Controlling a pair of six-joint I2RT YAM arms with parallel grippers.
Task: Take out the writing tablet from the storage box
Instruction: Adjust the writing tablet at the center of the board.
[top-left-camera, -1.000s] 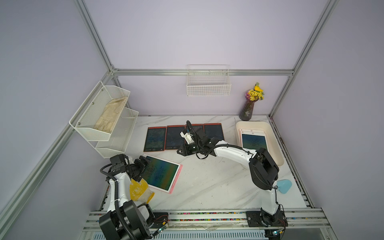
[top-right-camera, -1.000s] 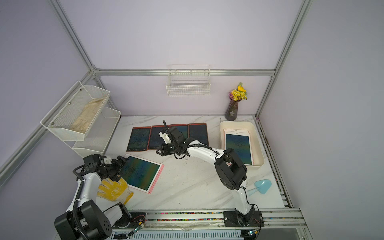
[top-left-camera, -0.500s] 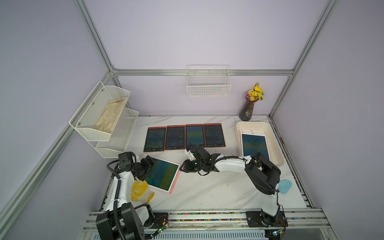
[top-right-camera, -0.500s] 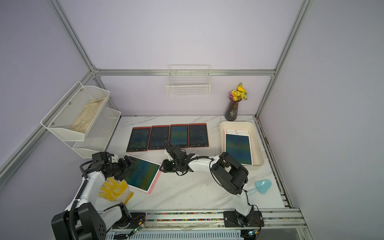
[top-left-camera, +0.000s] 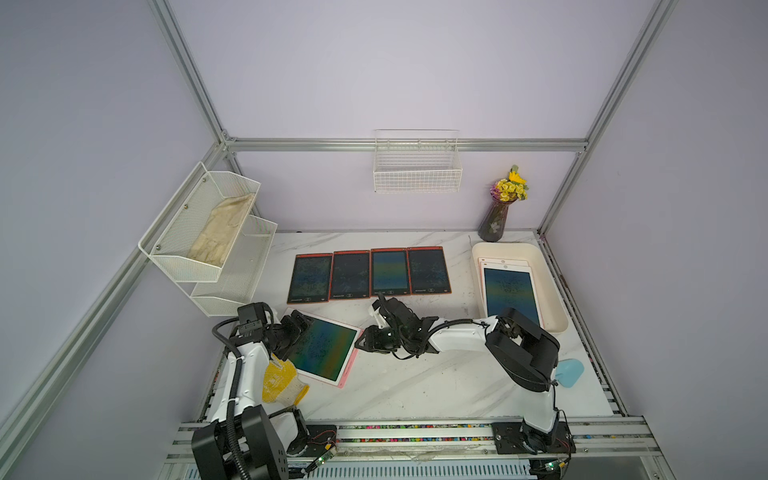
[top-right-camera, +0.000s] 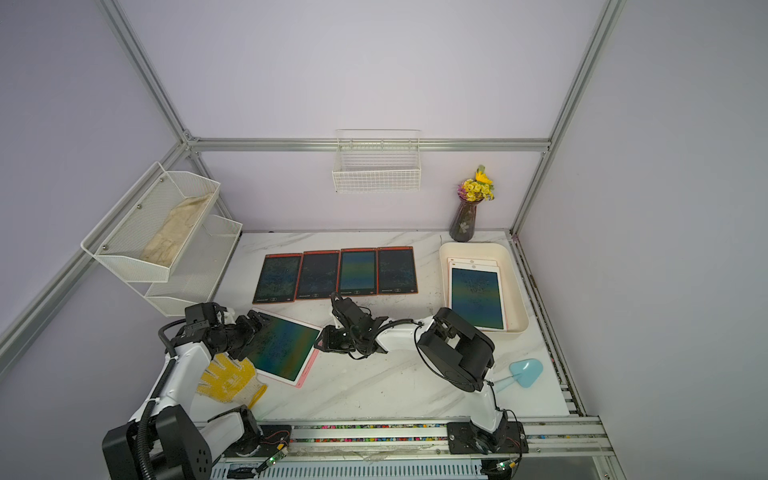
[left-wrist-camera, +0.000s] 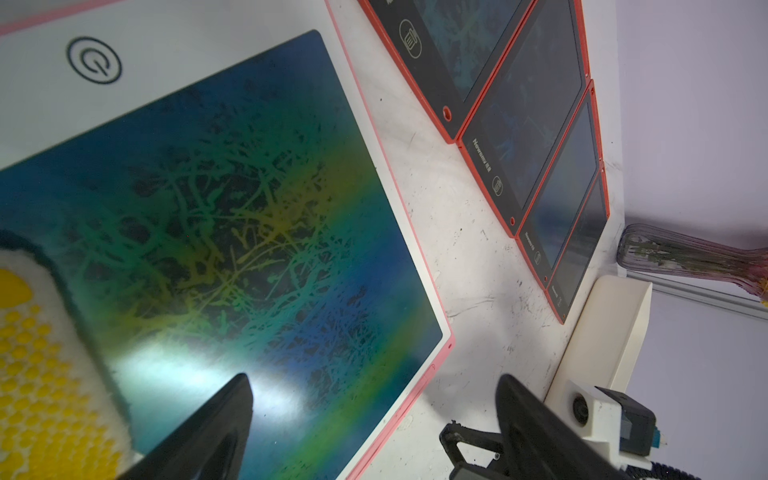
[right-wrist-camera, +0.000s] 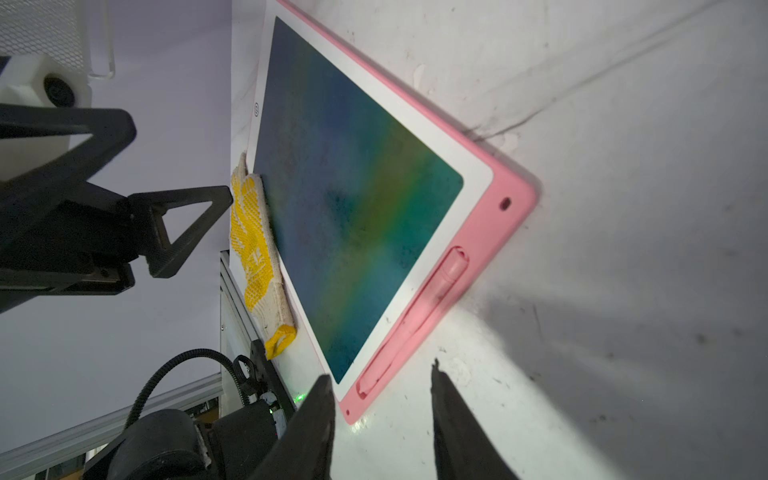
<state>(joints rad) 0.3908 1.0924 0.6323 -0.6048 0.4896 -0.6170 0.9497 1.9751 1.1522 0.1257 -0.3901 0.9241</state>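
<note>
Marble tabletop, lavender walls. Storage box at right of frame in both top views; writing tablet lies flat inside. Judged light, stiff, slick-screened, scratch-prone: grip near bezel edge. Left gripper spread wide, empty. Right gripper parted, empty, at pink tablet corner.

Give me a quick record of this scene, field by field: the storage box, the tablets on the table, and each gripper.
Storage box: back right of table, white-framed writing tablet lying flat inside, not yet out
Pink tablet: flat on table, front left, beside yellow glove
Red tablets: four in a row at the back
Left gripper: open, over pink tablet
Right gripper: open, empty, at pink tablet's corner
</note>
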